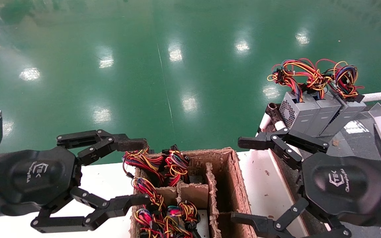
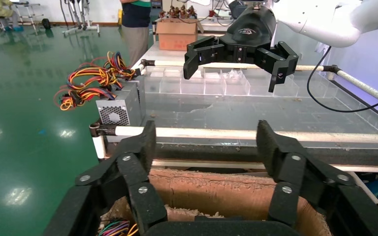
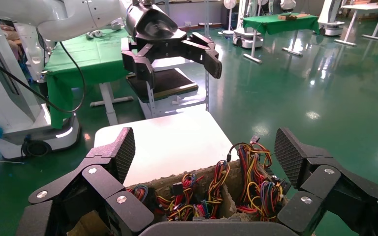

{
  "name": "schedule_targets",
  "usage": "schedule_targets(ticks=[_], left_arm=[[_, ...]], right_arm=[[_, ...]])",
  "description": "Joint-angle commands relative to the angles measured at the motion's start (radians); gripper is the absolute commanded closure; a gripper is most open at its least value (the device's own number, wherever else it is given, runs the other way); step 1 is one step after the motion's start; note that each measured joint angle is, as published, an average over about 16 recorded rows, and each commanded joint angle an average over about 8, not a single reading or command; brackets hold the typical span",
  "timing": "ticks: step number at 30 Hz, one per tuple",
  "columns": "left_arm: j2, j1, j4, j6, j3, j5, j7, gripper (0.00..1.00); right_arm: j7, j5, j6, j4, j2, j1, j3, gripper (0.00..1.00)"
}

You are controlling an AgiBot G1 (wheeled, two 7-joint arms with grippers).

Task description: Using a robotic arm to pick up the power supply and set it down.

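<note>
- Left gripper (image 1: pixel 137 172) is held above the left edge of the box (image 1: pixel 225 155), over the wire-filled cells; fingers are spread wide, nothing is gripped.
- Right gripper (image 1: pixel 243 180) is held above the right edge of the box, at the gap to the tray table (image 1: pixel 359 138); fingers are spread wider, nothing is gripped.
- In the left wrist view the left gripper (image 2: pixel 204 147) is seen with a clear gap between its pads, box rim (image 2: pixel 216 184) below.
- In the right wrist view the right gripper (image 3: pixel 204 152) is seen above the wires (image 3: pixel 248 182) in the box, left gripper (image 3: pixel 177 61) facing it farther off.
- Power supplies (image 1: pixel 319 112) are lined up three abreast at the far left corner of the tray table, touching one another, vent side toward the floor, wire bundles (image 1: pixel 313 76) on top.
- More supplies are packed in the box's left cells; only their wires (image 1: pixel 164 165) are shown. The right-hand cells (image 1: pixel 225 178) look open.
- Box sits on a white table (image 1: pixel 104 178); its far wall lies close to the table's far edge.
- White rail (image 2: pixel 256 133) marks the tray table's left edge, just beyond the box.
- Green floor (image 1: pixel 144 66) beyond both tables is open.
- A white logo is printed on each palm (image 1: pixel 38 172); "TEK" can be read, the script line under it cannot be made out with confidence.
</note>
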Motion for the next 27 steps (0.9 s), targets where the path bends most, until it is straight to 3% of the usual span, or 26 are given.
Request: schedule_targets(ticks=[1, 27], left_arm=[[0.0, 0.0, 0.0, 0.0, 0.0, 0.0, 0.0, 1.0], [0.0, 0.0, 0.0, 0.0, 0.0, 0.0, 0.0, 1.0]], right_arm=[[0.0, 0.0, 0.0, 0.0, 0.0, 0.0, 0.0, 0.0], [0.0, 0.0, 0.0, 0.0, 0.0, 0.0, 0.0, 0.0]])
